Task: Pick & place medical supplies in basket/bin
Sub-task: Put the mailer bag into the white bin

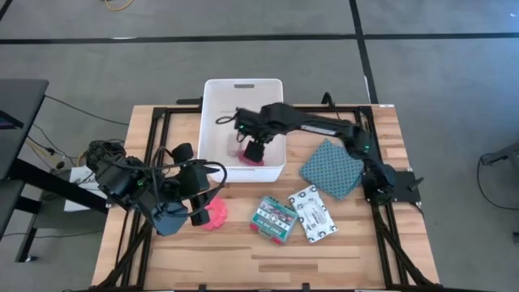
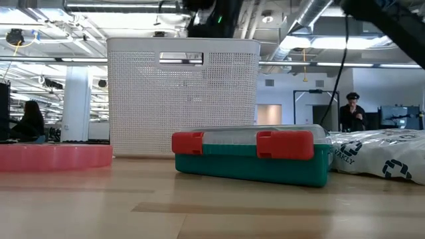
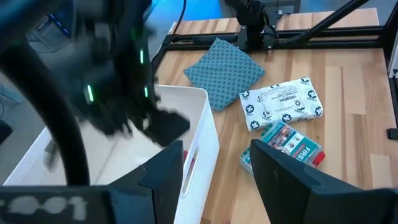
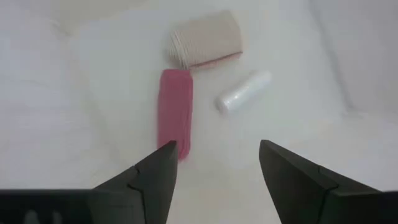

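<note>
Tub: we see the white rectangular plastic tub [image 1: 212, 105] holding a magenta flat piece [image 4: 176, 111], a beige roll [image 4: 205, 45] and a small white tube [image 4: 244, 91].
Right gripper [image 4: 217, 163]: fingers apart, empty, above the tub floor.
Left gripper [image 3: 216, 167]: fingers apart, near the pink spiky disc [image 1: 216, 215].
Table: we find the teal-green first aid box beside the white black-patterned pouch [image 1: 313, 213].

High view: overhead, whole desk [image 1: 243, 259]. Low view: desk-level, close. Both share bin [image 1: 212, 122]; right wrist looks inside.
</note>
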